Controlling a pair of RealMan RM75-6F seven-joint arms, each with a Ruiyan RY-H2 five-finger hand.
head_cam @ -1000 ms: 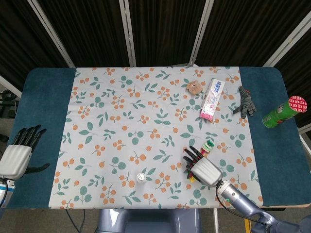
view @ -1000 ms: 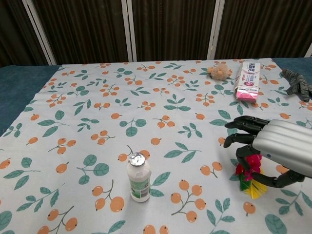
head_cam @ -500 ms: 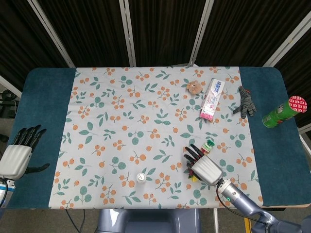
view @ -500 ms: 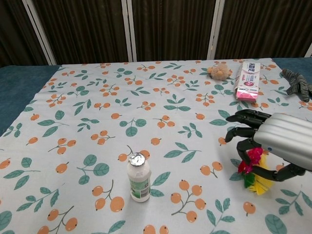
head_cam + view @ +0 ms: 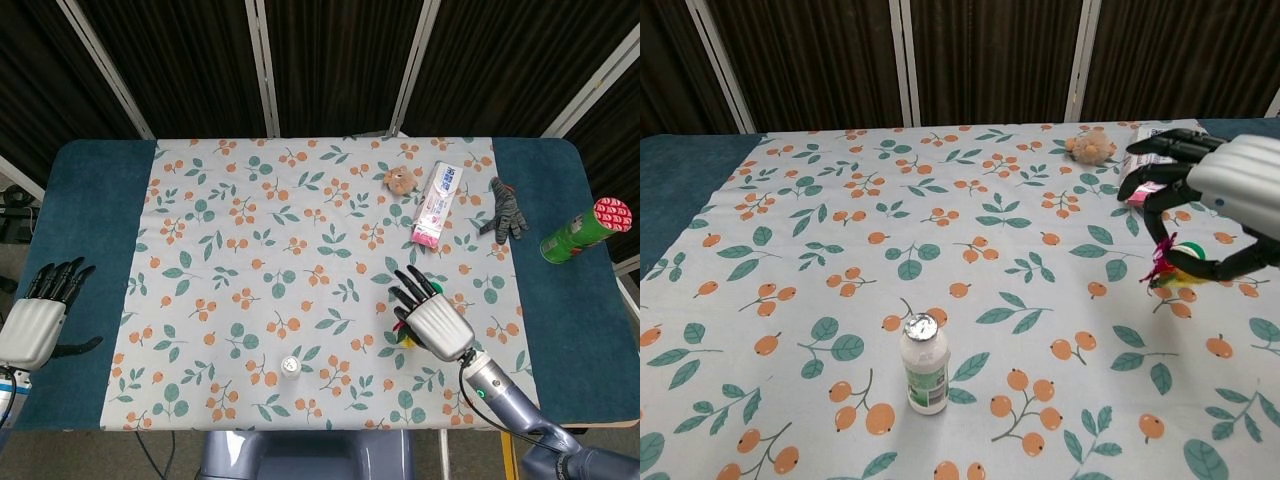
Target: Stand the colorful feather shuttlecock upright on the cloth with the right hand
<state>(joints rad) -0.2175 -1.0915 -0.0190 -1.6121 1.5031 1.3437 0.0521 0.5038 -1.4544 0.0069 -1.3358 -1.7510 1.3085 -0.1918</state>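
Shuttlecock [image 5: 1174,268], colorful feathers in pink, green and yellow with a white base: held in the right hand [image 5: 1225,200], lifted clear of the cloth [image 5: 970,260] in the chest view; in the head view only a sliver of yellow and green shows under the hand. Fingers [image 5: 1155,180] curl over it, thumb below; whether it hangs upright or tilted is unclear.
Left hand [image 5: 40,310]: off the cloth, over the blue table cover [image 5: 85,250] at the table's left edge, fingers extended and apart, holding nothing.
Small white bottle [image 5: 925,362], silver cap: upright near the cloth's front edge.
Toothpaste box [image 5: 438,204], plush toy [image 5: 400,179]: lying at the far right of the cloth.
Grey glove [image 5: 507,209]: at the cloth's right border.
Green can [image 5: 584,229], red top: on the blue cover, far right.
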